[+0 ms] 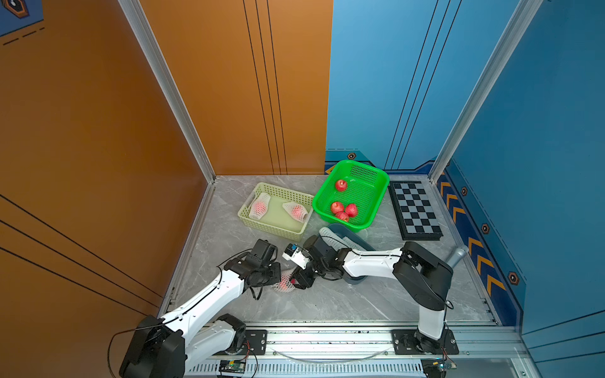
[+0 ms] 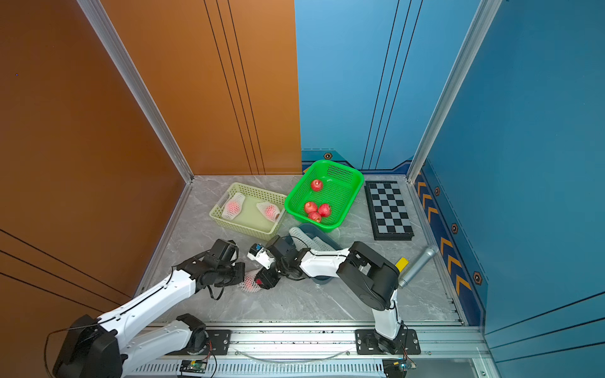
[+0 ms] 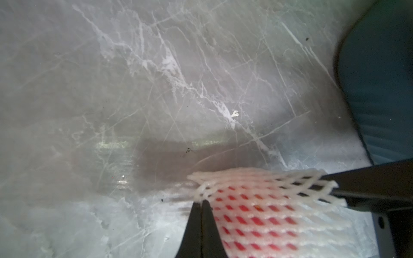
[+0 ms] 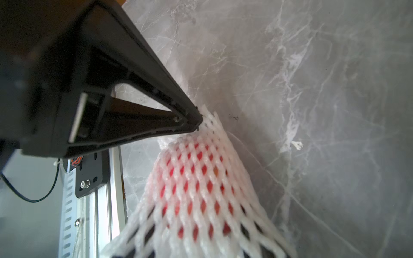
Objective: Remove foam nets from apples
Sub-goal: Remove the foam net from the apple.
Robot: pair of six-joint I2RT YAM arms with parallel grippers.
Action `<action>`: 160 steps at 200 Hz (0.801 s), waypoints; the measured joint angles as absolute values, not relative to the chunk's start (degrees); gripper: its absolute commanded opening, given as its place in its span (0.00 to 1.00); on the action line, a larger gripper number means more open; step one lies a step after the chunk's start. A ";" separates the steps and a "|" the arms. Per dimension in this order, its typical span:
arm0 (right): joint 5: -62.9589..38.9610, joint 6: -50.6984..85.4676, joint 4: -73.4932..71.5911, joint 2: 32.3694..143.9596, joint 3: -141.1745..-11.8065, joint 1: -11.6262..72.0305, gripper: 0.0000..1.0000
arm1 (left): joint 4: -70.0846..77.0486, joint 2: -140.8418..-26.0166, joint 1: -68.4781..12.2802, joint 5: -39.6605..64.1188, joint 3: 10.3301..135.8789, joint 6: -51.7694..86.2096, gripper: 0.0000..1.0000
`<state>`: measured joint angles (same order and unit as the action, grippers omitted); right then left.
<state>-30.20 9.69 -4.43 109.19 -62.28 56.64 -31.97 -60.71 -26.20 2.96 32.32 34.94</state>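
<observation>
left pincer pinching foam net over apple, right pincer seemingly spread inside net mouth

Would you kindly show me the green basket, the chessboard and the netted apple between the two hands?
green basket (image 1: pixel 363 171), top view, perforated far wall
chessboard (image 1: pixel 415 209), top view, middle of board
netted apple (image 4: pixel 196 185), right wrist view, mesh over red skin

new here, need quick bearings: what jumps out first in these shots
Up front, the left gripper pinches the foam net around a red apple, with the right gripper at its other end. Behind them, four bare apples sit in the green basket, beside a pale yellow basket holding two netted apples.
</observation>
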 measured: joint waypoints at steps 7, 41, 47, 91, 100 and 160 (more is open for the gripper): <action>-30.17 9.72 -4.67 109.19 -62.17 56.62 0.48 | -31.97 -60.71 -26.20 2.94 32.32 34.94 0.00; -30.00 9.91 -5.37 108.57 -60.82 56.21 0.48 | -31.97 -60.47 -26.13 2.70 32.32 34.94 0.00; -29.95 9.89 -5.39 108.22 -60.45 56.05 0.48 | -31.97 -60.42 -26.06 2.59 32.34 34.94 0.00; -28.21 9.87 -4.89 105.03 -57.39 54.74 0.47 | -32.38 -60.12 -25.76 2.33 32.67 34.94 0.00; -27.92 9.87 -4.54 104.53 -57.08 54.63 0.47 | -32.40 -60.05 -25.76 2.35 32.71 34.94 0.00; -25.26 9.69 -3.46 101.82 -55.37 54.37 0.48 | -32.62 -59.11 -25.74 2.33 32.71 34.94 0.00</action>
